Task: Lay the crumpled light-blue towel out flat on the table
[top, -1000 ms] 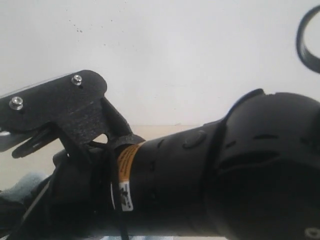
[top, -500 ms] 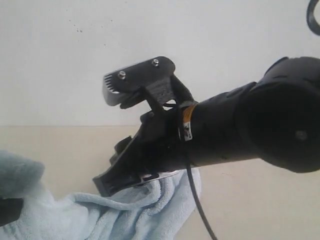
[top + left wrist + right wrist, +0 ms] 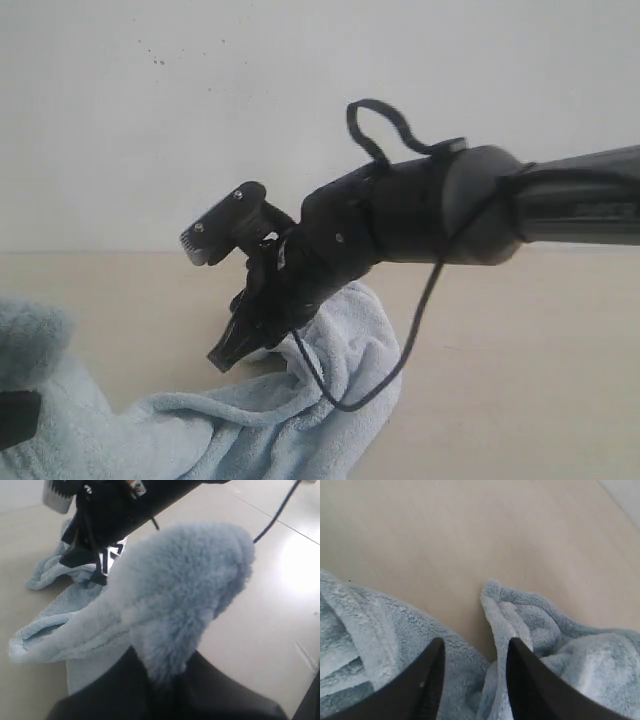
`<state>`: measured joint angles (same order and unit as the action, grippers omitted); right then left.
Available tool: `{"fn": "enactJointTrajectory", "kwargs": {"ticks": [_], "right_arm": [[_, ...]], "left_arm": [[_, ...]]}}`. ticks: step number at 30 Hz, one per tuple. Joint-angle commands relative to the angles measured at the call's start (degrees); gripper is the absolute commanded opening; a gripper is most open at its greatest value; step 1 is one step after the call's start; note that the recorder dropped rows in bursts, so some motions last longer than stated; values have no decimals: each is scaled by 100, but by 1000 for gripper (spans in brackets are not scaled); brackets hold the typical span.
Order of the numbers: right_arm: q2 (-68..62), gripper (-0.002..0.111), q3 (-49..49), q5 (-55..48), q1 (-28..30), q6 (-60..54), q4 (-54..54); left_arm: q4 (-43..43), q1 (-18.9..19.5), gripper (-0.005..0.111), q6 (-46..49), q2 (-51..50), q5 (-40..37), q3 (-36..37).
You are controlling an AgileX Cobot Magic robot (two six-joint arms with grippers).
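Clamping a thick fold of the towel [image 3: 185,590], the left gripper [image 3: 161,682] has its dark jaws pressed together on the cloth, and the fluffy pale-blue bunch stands up out of them. In the exterior view that gripper is only a dark sliver at the 8 o'clock edge, with towel bulging above it. From there the towel runs across the table [image 3: 520,360] toward the middle, rumpled and folded over on itself, filling the view from 8 o'clock round to 6 o'clock. Its far end lies in a rounded heap just below centre. Over that heap hangs the right gripper [image 3: 475,647], aimed down toward 7 o'clock. Its two dark fingers [image 3: 432,675] stand apart with nothing between them, the tips close above the folds; whether they touch the cloth I cannot tell. A black cable [image 3: 428,295] loops beneath the arm. Beyond, bare beige table stretches out to 3 o'clock and meets the white wall [image 3: 300,100].
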<state>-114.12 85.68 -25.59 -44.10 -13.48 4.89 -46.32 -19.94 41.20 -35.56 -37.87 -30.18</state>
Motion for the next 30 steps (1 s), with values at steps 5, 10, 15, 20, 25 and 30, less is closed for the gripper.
{"fn": "enactJointTrajectory", "kwargs": {"ticks": [5, 10, 15, 20, 25, 30], "right_arm": [[-1384, 39, 1339, -594, 23, -315, 516], [-1803, 39, 1640, -1101, 23, 250, 1865], [-1846, 4, 1714, -1240, 23, 1387, 2601], [-1496, 0, 1835, -1953, 431, 2942, 3030], [-811, 0, 1561, -2093, 777, 2919, 2654], [166, 0, 273, -1940, 1050, 3123, 2641]], "left_arm": [[-58, -39, 5, 42, -77, 67, 16], [-17, -381, 5, 197, -326, 366, 16], [-17, -408, 5, 213, -349, 390, 16], [-105, -408, 5, 213, -349, 100, 16], [-105, -408, 5, 263, -301, -68, 16], [-105, -408, 5, 263, -29, -56, 16]]}}
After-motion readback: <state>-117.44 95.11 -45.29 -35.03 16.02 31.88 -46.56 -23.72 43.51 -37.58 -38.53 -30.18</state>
